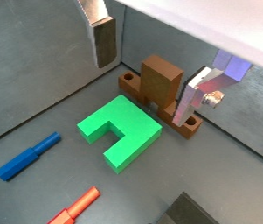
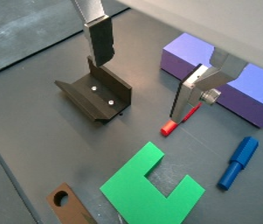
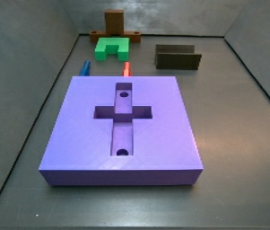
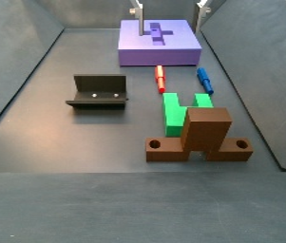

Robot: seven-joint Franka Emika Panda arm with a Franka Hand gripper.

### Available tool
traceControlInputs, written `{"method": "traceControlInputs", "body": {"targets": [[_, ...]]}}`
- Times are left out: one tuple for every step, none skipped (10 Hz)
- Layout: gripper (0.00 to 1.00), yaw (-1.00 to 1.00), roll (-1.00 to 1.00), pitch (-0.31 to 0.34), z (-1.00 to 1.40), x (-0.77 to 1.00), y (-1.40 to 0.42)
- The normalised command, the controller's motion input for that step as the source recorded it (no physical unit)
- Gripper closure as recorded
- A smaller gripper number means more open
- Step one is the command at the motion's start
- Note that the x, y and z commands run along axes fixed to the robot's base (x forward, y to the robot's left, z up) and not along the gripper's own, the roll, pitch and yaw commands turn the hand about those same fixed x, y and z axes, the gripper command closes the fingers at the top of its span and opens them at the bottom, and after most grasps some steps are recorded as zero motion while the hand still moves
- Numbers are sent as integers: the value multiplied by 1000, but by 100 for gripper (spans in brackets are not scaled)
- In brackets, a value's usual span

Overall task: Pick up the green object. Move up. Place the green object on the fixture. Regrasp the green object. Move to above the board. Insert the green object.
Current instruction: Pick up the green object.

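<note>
1. The gripper (image 2: 148, 72) hangs well above the floor with its two silver fingers spread wide and nothing between them. Only the finger tips show in a side view (image 4: 171, 8), up above the green piece's edge.
2. The green piece (image 1: 120, 130) lies flat on the floor, untouched, so the pick-up is not yet done. In both wrist views it sits below the open fingers, roughly in line under the gap.
3. Taking the green piece as the landmark: the orange-brown cross block (image 4: 200, 138) stands just beside its closed end, close enough that I cannot tell whether they touch.
4. Its two prongs point away from that block toward the board, so its notch opens that way. The blue stick (image 4: 205, 79) and the red stick (image 4: 160, 75) lie on the floor just beyond the prongs, between the piece and the board.
5. The fixture (image 4: 100, 91) stands well apart to one side of the green piece, empty.
6. The board lies farthest from the green piece, past the sticks, its cross recess unfilled.
7. My judgement: the gripper must shift a little and descend. Closing across the piece looks simplest, though the cross block crowds the closed end.
</note>
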Motion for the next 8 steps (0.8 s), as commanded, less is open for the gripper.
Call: {"method": "traceControlInputs", "body": {"targets": [[0, -63, 0, 0, -117, 0, 86], [0, -54, 0, -46, -300, 120, 31], [0, -163, 30, -210, -751, 0, 0], [0, -166, 17, -204, -820, 0, 0], [0, -80, 0, -219, -834, 0, -80], [0, 0, -26, -234, -800, 0, -60], [0, 77, -46, -307, -634, 3, -57], [0, 89, -86, -371, -489, 0, 0]]}}
